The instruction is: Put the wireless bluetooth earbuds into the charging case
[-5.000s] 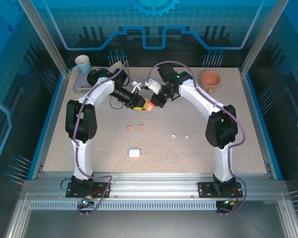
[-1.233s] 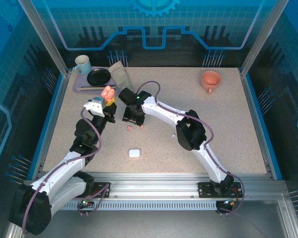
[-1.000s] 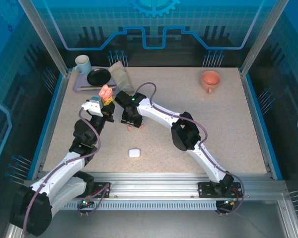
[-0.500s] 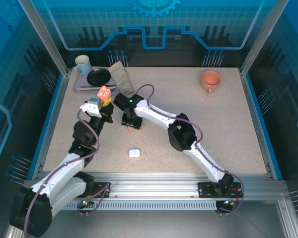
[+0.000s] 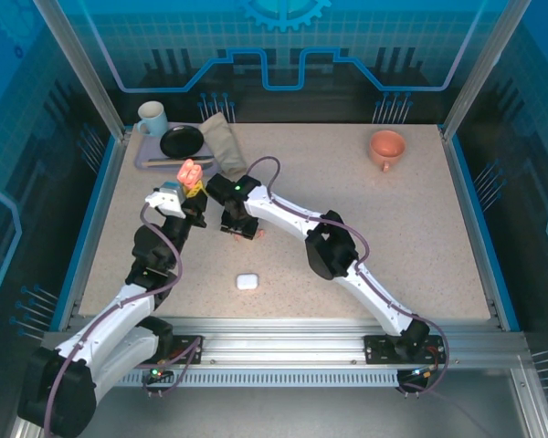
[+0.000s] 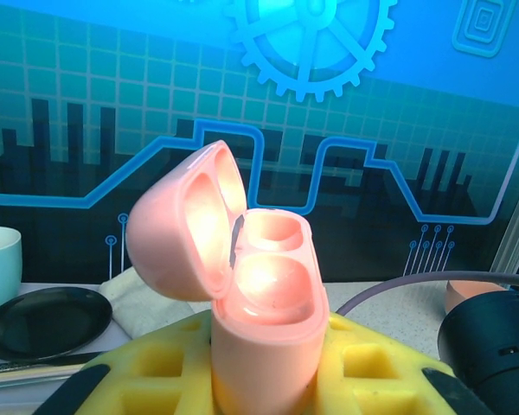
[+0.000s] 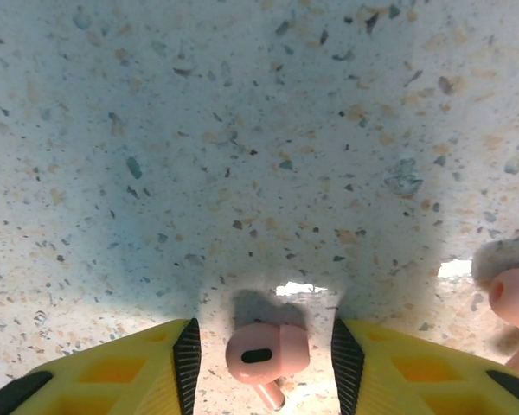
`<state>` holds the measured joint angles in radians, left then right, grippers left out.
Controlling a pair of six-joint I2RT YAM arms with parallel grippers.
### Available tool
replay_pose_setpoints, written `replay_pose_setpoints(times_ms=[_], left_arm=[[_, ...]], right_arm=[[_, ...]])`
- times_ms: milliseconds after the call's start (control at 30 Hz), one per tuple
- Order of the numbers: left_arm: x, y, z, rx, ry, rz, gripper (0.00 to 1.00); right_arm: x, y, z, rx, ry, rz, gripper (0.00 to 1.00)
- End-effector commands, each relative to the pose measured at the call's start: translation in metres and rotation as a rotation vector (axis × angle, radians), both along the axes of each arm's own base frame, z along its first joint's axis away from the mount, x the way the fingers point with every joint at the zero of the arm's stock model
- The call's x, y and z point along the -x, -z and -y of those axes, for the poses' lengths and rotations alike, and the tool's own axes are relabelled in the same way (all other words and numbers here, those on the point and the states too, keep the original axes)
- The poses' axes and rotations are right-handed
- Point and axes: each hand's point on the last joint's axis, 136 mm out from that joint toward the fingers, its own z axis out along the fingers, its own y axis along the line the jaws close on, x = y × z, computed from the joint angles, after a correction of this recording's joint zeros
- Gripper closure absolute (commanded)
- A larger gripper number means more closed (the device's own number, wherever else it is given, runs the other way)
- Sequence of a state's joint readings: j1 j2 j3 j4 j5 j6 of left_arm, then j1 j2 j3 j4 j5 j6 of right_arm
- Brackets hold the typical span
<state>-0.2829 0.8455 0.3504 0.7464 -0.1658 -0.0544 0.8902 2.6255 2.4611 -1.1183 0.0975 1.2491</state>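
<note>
I'm gripping the pink case (image 6: 264, 303) in the left jaws, clenched low on its body between the yellow pads (image 6: 156, 367). I'm holding it up over the left part of the worktop (image 5: 420, 219), toward the far edge. Its lid (image 6: 186, 229) is hanging open on the hinge and both wells are showing empty.

On the right side I'm hovering low over a pink bud (image 7: 264, 353), which is lying on the worktop left of centre. The right jaws are released and straddling it, with a gap showing on each side between the bud and the pads (image 7: 112, 372). A second pink bud (image 7: 512, 303) is lying just beside, outside the jaws. A white case (image 5: 247, 282) is sitting shut nearer the near edge.

I'm judging this bud to be feather-light, hard, glossy and rounded, so it is likely to squirt out of a pinch or skate on the speckled surface. I'm planning to squeeze across the fat head rather than the thin stem, gently and square-on. The case looks like a stiff, smooth shell, and the low grip is leaving the wells free.

I'm reading no brand, label or lettering on the bud or the case. The dark oval on the bud looks like a sensor window, not print.
</note>
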Motion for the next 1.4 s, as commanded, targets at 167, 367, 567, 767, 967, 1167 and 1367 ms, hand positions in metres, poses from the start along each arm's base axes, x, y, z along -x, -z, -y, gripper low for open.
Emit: replay_pose_setpoints(times_ms=[167,367,567,767,967,1167,1367], left_arm=[[0.003,-0.008,-0.008,0.038,-0.025,0.033,1.00],[0.003,-0.009,-0.008,0.038,-0.022,0.032,1.00],[0.003,-0.009,-0.008,0.036,-0.020,0.028,1.00],[0.003,-0.009,-0.007,0.038,-0.014,0.022,1.00],[0.002,-0.010,-0.006,0.036,-0.010,0.018,1.00],[0.002,-0.013,-0.005,0.026,-0.007,0.017,1.00],[0.001,-0.016,-0.003,0.024,0.000,0.015,1.00]], right_arm=[[0.013,0.019,0.003,0.060,-0.033,-0.034,0.57],[0.011,0.020,0.005,0.071,-0.045,-0.022,0.60],[0.007,0.017,0.006,0.080,-0.078,0.001,0.64],[0.006,0.015,0.010,0.091,-0.088,0.009,0.69],[0.003,0.006,0.011,0.072,-0.087,0.029,0.72],[-0.007,-0.022,0.017,0.043,-0.090,0.100,0.74],[-0.021,-0.057,0.033,0.035,-0.093,0.179,0.74]])
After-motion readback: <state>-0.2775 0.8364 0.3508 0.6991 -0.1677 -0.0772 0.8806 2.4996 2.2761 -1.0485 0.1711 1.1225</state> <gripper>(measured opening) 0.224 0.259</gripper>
